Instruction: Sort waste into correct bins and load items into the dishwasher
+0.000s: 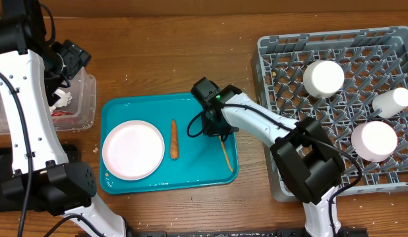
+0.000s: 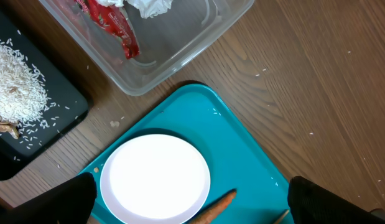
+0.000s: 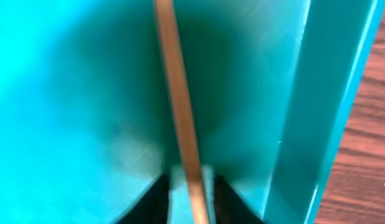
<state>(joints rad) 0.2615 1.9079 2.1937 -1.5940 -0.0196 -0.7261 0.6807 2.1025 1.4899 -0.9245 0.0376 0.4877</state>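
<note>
Fingertips of the right gripper (image 3: 192,190) are held apart over the teal tray (image 3: 68,93). Between them a thin wooden stick (image 3: 176,93) is laid near the tray's right rim, its long axis running straight away from the jaws. The left gripper (image 2: 192,202), spread wide, is seen well apart from it.

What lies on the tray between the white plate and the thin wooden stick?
A carrot, lying crosswise on the tray; the overhead view shows it.

The left arm (image 1: 24,112) and right arm (image 1: 256,122) have white shells, bulky black joints and thin black cables (image 1: 192,126); a small green light (image 1: 217,99) shows on the right arm only.
</note>
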